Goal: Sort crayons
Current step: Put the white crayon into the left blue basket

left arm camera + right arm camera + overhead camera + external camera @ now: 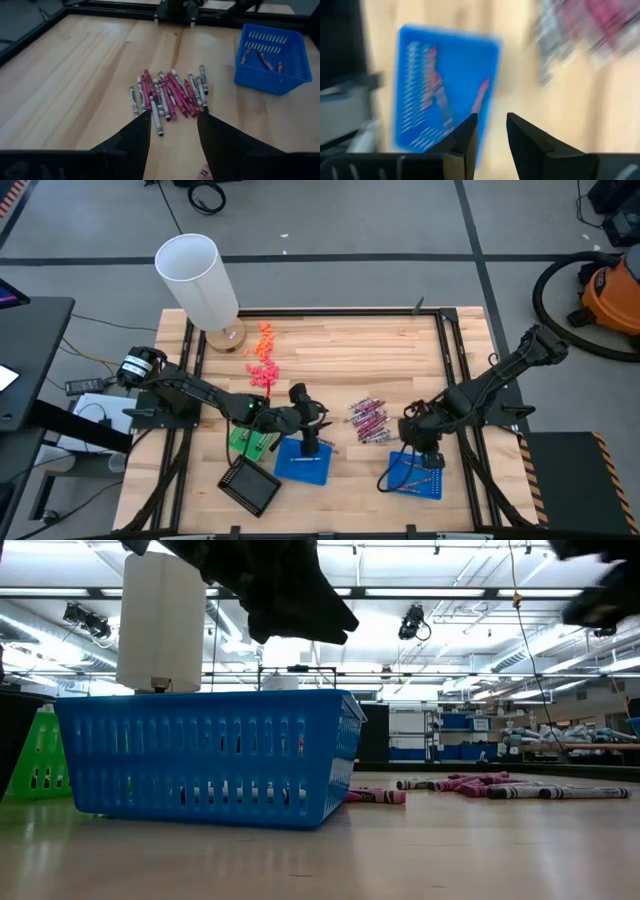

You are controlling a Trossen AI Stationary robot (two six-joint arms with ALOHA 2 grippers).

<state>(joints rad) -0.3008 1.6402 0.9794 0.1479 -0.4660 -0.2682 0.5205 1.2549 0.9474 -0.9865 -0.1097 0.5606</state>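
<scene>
- my right gripper (428, 457), lower right of frame, fingers apart, dropping a crayon (481, 95) over the blue tray (416, 476)
- next: the crayon pile (368, 420), centre

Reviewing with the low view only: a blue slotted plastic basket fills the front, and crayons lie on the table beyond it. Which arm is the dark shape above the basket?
Observer: The left arm. From above, its left hand hangs over that blue slotted plastic basket.
Operator: Where is the other arm?
Observer: The right hand is over a second blue basket, which is to the right of the loose pile of thin pinkish-red, maroon and grey crayons.
Operator: Is anything in that second basket?
Observer: Yes, the left wrist view shows a few reddish crayons lying inside it.
</scene>
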